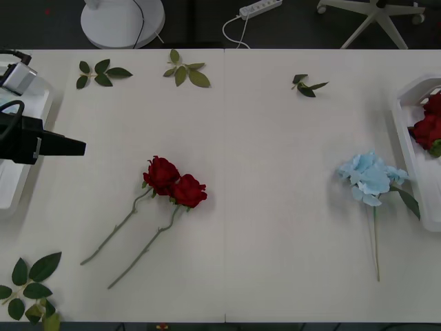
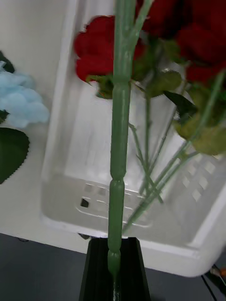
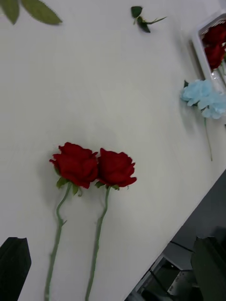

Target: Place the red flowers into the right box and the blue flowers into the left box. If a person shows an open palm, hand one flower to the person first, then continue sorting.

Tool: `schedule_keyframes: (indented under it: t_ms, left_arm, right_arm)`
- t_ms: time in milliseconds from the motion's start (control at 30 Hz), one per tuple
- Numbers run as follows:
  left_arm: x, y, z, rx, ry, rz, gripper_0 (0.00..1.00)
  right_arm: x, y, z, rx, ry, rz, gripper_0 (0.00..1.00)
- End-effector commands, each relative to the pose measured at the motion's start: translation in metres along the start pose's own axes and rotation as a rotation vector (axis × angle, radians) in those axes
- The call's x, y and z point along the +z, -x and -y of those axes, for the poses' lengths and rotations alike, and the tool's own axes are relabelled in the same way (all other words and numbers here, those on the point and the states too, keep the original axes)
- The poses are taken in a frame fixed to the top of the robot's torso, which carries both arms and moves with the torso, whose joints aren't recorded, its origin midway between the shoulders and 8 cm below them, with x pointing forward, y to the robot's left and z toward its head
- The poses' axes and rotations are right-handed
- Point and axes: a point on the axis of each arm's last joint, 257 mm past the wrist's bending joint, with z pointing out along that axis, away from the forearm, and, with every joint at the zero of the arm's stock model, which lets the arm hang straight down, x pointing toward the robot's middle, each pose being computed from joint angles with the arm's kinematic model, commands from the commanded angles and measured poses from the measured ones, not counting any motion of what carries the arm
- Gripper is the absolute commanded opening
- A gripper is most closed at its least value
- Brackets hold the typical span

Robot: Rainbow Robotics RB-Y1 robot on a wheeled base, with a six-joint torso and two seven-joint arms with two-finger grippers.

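Two red flowers point(image 1: 174, 182) lie side by side left of the table's middle, stems towards the front edge; the left wrist view shows the same pair point(image 3: 92, 165). One blue flower point(image 1: 371, 177) lies on the table just beside the right box point(image 1: 408, 148), which holds more red flowers point(image 1: 428, 125). My right gripper point(image 2: 113, 265) hangs over the right box point(image 2: 141, 225), shut on the green stem of a red flower point(image 2: 100, 51). The left gripper point(image 1: 65, 146) hovers at the table's left edge over the left box point(image 1: 9, 196); its fingers point(image 3: 14, 261) stand wide apart, holding nothing.
Loose green leaf sprigs lie at the back left point(image 1: 102, 72), back middle point(image 1: 185, 71), back right point(image 1: 306, 85) and front left corner point(image 1: 31, 286). Behind the table are a white fan base point(image 1: 122, 21), a power strip point(image 1: 260, 8) and a chair base point(image 1: 375, 14).
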Motion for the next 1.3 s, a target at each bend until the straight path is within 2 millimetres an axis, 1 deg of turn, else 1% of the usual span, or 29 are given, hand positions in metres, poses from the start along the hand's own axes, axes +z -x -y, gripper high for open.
schedule_keyframes:
  t_ms: [33,67,167,233,267,333,433,467,500,633,700,733,833,900,967,1067,1133,1167,1233,1267,1300]
  left_arm:
    - [0.016,-0.026,-0.031,0.182,0.113,-0.132,1.00]
    - [0.019,-0.029,-0.034,0.191,0.123,-0.145,1.00]
    - [0.042,-0.041,-0.046,0.248,0.175,-0.207,1.00]
    - [0.057,-0.043,-0.050,0.292,0.203,-0.230,1.00]
    - [0.061,-0.044,-0.052,0.302,0.212,-0.235,1.00]
    - [0.075,-0.045,-0.055,0.336,0.236,-0.243,1.00]
    - [0.094,-0.048,-0.059,0.387,0.266,-0.266,1.00]
    - [0.097,-0.050,-0.060,0.392,0.270,-0.271,1.00]
    - [0.103,-0.051,-0.061,0.409,0.282,-0.282,1.00]
    - [0.120,-0.053,-0.072,0.452,0.318,-0.320,1.00]
    - [0.129,-0.055,-0.073,0.456,0.317,-0.324,1.00]
    - [0.137,-0.055,-0.074,0.455,0.312,-0.319,1.00]
    - [0.152,-0.058,-0.073,0.449,0.301,-0.309,1.00]
    - [0.163,-0.061,-0.072,0.447,0.293,-0.312,1.00]
    - [0.169,-0.063,-0.074,0.459,0.301,-0.325,1.00]
    - [0.180,-0.067,-0.071,0.490,0.312,-0.345,1.00]
    - [0.182,-0.070,-0.070,0.492,0.311,-0.355,1.00]
    - [0.184,-0.072,-0.068,0.494,0.306,-0.357,1.00]
    - [0.188,-0.076,-0.065,0.500,0.300,-0.365,1.00]
    - [0.190,-0.080,-0.064,0.503,0.297,-0.375,1.00]
    - [0.192,-0.082,-0.063,0.503,0.297,-0.378,1.00]
  right_arm:
    - [-0.013,-0.017,0.039,0.000,-0.077,-0.014,0.00]
    - [-0.013,-0.020,0.042,0.008,-0.084,-0.019,0.00]
    - [-0.001,-0.037,0.053,0.037,-0.101,-0.055,0.00]
    - [0.008,-0.047,0.056,0.049,-0.107,-0.076,0.00]
    - [0.012,-0.050,0.057,0.054,-0.105,-0.080,0.00]
    - [0.025,-0.060,0.058,0.073,-0.102,-0.089,0.00]
    - [0.048,-0.076,0.056,0.093,-0.089,-0.094,0.00]
    - [0.052,-0.077,0.055,0.094,-0.085,-0.092,0.00]
    - [0.061,-0.083,0.051,0.097,-0.073,-0.091,0.00]
    - [0.080,-0.098,0.045,0.102,-0.058,-0.085,0.00]
    - [0.084,-0.103,0.044,0.109,-0.056,-0.082,0.00]
    - [0.088,-0.109,0.042,0.109,-0.049,-0.086,0.00]
    - [0.092,-0.115,0.040,0.101,-0.049,-0.101,0.00]
    - [0.093,-0.116,0.040,0.098,-0.051,-0.106,0.00]
    - [0.094,-0.116,0.039,0.098,-0.051,-0.106,0.00]
    - [0.099,-0.115,0.037,0.103,-0.049,-0.105,0.00]
    - [0.100,-0.114,0.036,0.105,-0.046,-0.101,0.07]
    - [0.099,-0.112,0.036,0.109,-0.047,-0.097,0.16]
    - [0.100,-0.112,0.036,0.110,-0.046,-0.096,0.31]
    - [0.099,-0.110,0.036,0.114,-0.047,-0.089,0.39]
    - [0.098,-0.110,0.037,0.116,-0.049,-0.088,0.44]
